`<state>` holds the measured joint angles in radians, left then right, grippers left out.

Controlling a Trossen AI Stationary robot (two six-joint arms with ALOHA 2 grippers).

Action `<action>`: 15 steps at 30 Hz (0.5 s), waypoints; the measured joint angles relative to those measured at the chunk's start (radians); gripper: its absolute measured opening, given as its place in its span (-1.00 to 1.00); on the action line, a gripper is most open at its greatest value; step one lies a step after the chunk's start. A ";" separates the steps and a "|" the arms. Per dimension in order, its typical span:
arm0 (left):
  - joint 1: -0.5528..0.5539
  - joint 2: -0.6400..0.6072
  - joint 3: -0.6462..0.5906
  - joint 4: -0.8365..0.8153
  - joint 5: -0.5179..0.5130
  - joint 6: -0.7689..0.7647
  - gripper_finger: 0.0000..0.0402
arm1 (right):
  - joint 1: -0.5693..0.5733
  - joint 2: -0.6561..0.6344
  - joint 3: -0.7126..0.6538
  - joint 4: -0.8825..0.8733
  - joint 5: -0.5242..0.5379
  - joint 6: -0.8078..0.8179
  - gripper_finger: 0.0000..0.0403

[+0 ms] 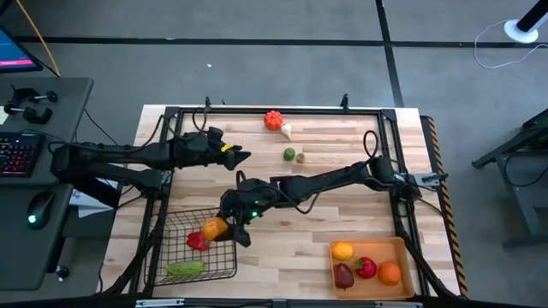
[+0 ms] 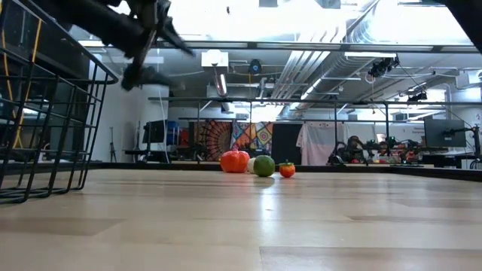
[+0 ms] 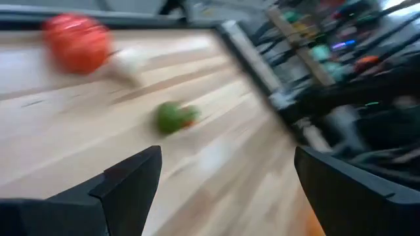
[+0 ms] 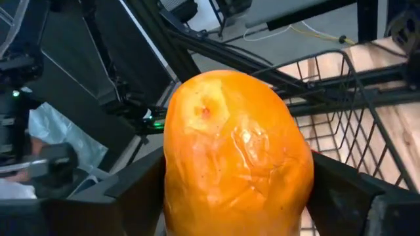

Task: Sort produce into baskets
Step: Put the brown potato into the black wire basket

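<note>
My right gripper is opening around an orange toy piece, over the far right corner of the black wire basket. A red piece and a green piece lie in the basket. My left gripper is open and empty above the table, with its fingers wide apart in the left wrist view. Farther back on the table lie an orange-red pumpkin, a white piece, a green piece and a small orange piece. My right gripper has the orange piece between its two fingers. The piece fills the gap between them. It is lifted clear, above the basket's rim.
The orange tray stands at the near right and holds a yellow piece, two red pieces and an orange piece. A black frame runs around the table. The basket's mesh fills the left of the low view.
</note>
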<state>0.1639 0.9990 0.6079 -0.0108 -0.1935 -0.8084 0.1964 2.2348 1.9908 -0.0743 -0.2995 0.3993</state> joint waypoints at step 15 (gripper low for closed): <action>0.072 -0.033 0.000 -0.149 -0.074 0.000 0.68 | 0.000 0.001 0.000 0.065 0.066 -0.173 0.59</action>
<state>0.2363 0.9657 0.6079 -0.1597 -0.2680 -0.8085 0.1963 2.2356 1.9911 -0.0089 -0.2340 0.2266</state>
